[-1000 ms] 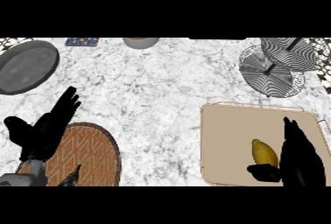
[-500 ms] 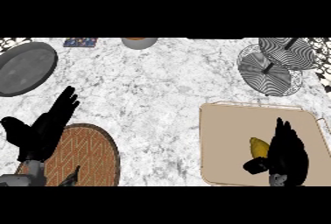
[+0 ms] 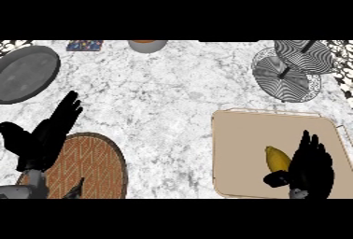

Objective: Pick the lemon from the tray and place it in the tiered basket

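Where robot hand (image 3: 312,167) touches, lemon (image 3: 278,158).

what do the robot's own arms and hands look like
Each robot hand is matte black, with slim fingers and a thumb: the left robot hand and the right robot hand. A grey forearm shows below the left one. No cables, markings or sleeves are visible.
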### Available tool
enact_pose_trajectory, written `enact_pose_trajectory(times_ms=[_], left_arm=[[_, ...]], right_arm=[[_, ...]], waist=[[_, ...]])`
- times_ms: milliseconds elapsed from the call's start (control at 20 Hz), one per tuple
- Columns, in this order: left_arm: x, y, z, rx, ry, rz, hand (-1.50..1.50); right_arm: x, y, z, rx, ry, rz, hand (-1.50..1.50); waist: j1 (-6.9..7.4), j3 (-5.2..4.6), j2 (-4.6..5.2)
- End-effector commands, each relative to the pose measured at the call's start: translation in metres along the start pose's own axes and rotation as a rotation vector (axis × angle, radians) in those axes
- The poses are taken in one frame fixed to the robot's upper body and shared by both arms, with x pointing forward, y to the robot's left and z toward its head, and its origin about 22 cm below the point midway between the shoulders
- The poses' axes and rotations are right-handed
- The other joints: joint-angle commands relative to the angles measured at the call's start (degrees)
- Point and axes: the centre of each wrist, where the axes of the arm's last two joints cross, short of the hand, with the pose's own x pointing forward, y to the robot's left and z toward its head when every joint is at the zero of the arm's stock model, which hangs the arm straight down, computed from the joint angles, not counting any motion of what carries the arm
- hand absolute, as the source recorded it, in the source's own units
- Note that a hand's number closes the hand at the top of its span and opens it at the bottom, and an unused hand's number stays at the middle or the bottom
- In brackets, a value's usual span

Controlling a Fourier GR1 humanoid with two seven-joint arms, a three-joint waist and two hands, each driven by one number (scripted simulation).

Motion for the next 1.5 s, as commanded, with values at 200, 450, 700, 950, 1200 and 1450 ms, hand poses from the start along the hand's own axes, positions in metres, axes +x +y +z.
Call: enact_pose_trajectory(times_ms=[200,450,700,950,1200,1450], left_arm=[[-0.003,0.010,-0.006,-0.001,-0.027,0.007,0.00],[0.000,-0.004,0.002,-0.002,0.005,-0.017,0.00],[-0.002,-0.008,0.005,-0.009,-0.020,-0.001,0.00],[0.002,-0.009,-0.003,-0.016,0.007,0.019,0.00],[0.003,-0.009,-0.005,-0.018,-0.025,0.010,0.00],[0.000,-0.005,-0.005,0.001,-0.008,0.022,0.00]], right_arm=[[-0.010,0.015,-0.023,0.215,0.073,-0.003,1.50],[-0.007,0.019,0.000,0.173,0.023,0.119,1.50],[-0.002,0.035,-0.018,0.101,0.005,0.171,1.50],[-0.048,-0.032,-0.086,-0.019,-0.215,0.196,1.50],[-0.064,-0.082,-0.115,-0.052,-0.484,0.258,1.50],[-0.069,-0.143,-0.143,-0.218,-0.683,0.001,1.50]], waist=[[0.13,0.17,0.23],[0.12,0.15,0.11],[0.39,0.17,0.17],[0.69,0.36,0.32],[0.95,0.92,0.75],[-0.13,1.22,0.28]])
